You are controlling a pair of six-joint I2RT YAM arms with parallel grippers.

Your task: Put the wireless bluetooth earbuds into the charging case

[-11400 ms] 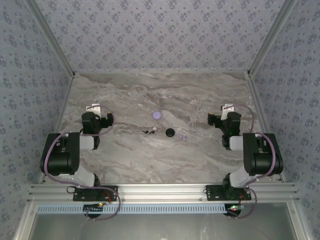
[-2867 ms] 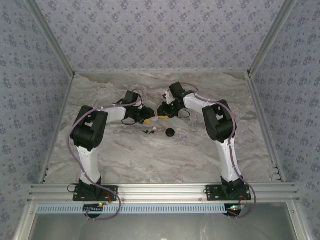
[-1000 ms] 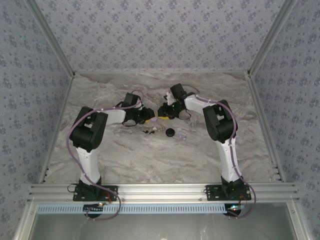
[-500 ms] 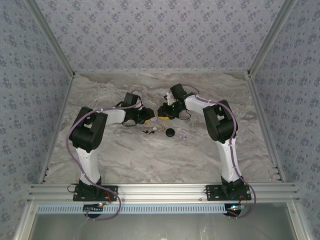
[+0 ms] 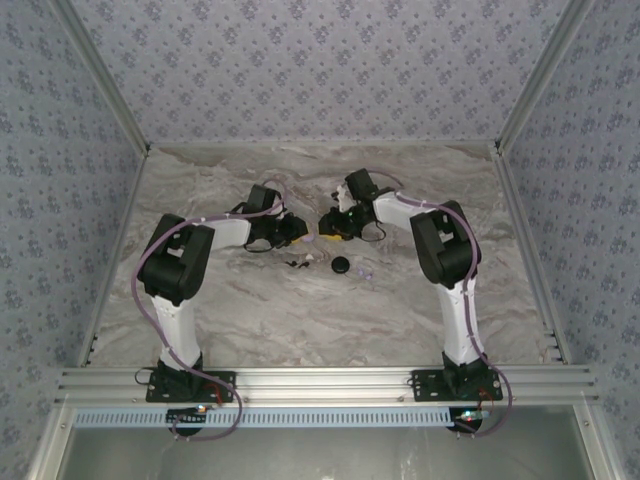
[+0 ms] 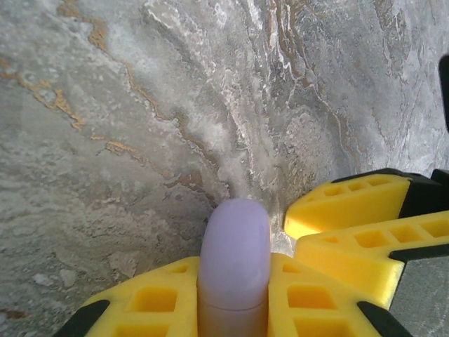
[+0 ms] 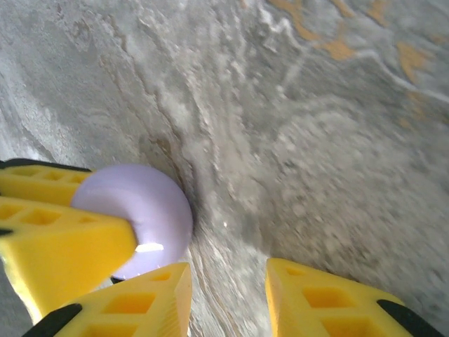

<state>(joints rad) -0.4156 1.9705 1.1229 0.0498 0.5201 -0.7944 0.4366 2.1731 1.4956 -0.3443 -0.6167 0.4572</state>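
Note:
The charging case [image 6: 235, 239] is a round lilac puck, seen edge-on in the left wrist view. My left gripper [image 6: 235, 268] is shut on it just above the marble, yellow fingers pressing both flat sides. From the right wrist view the case [image 7: 151, 203] sits at the left with a left finger [image 7: 63, 246] across it. My right gripper [image 7: 226, 277] is open beside it, only bare marble between its jaws. In the top view the left gripper [image 5: 298, 232] and right gripper [image 5: 328, 228] meet at mid-table. Two pale lilac earbuds lie on the table nearer the arms.
A black round disc [image 5: 341, 264] lies just in front of the grippers. Left of it are a small pale piece [image 5: 311, 257] and tiny dark bits [image 5: 294, 263]. The right gripper's yellow fingers [image 6: 344, 210] crowd the case closely. Patterned walls enclose the marble table [image 5: 250, 310].
The left gripper has tightened on the case. The right gripper has opened a little and drawn slightly to the right, off the case.

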